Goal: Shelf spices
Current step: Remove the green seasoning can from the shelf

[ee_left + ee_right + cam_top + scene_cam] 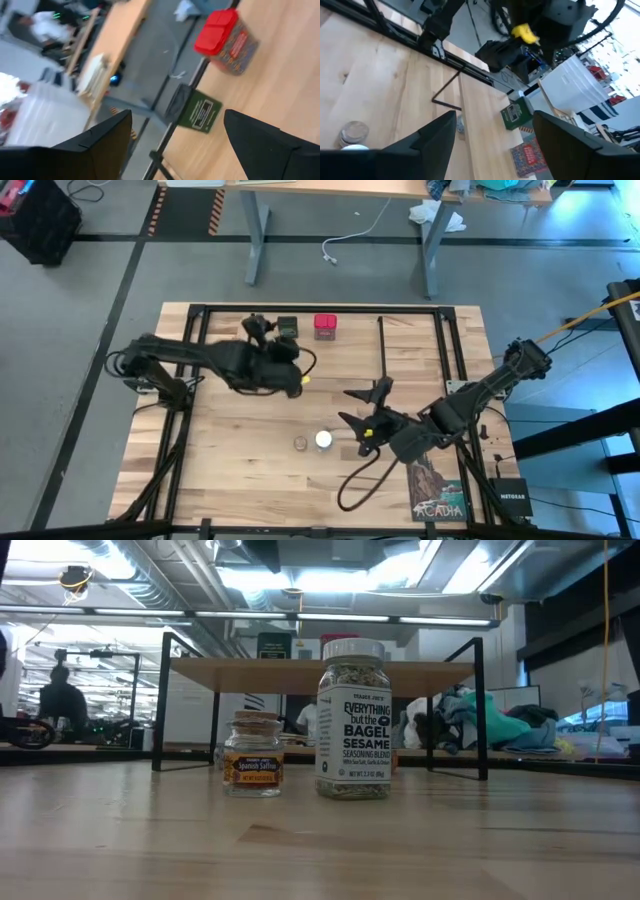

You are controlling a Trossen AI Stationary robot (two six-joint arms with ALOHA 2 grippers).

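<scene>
Two spices stand side by side on the tabletop toward its near edge: a small cork-lidded jar (300, 442) (252, 755) and a taller white-capped clear jar (323, 440) (352, 720). A dark square tin (288, 326) (199, 111) and a red square tin (325, 326) (226, 41) stand at the far edge. The shelf (420, 675), a light plank on black legs, shows behind the jars in the low view. My left gripper (268, 332) (175, 145) hovers open, just left of the dark tin. My right gripper (352, 408) (495, 125) hovers open, right of and beyond the jars.
A booklet (437, 490) and a black box (510, 495) lie at the near right corner. A black cable (360, 480) loops under my right arm. Black frame rails (195, 380) run along the table's sides. A person (62, 700) is in the room behind.
</scene>
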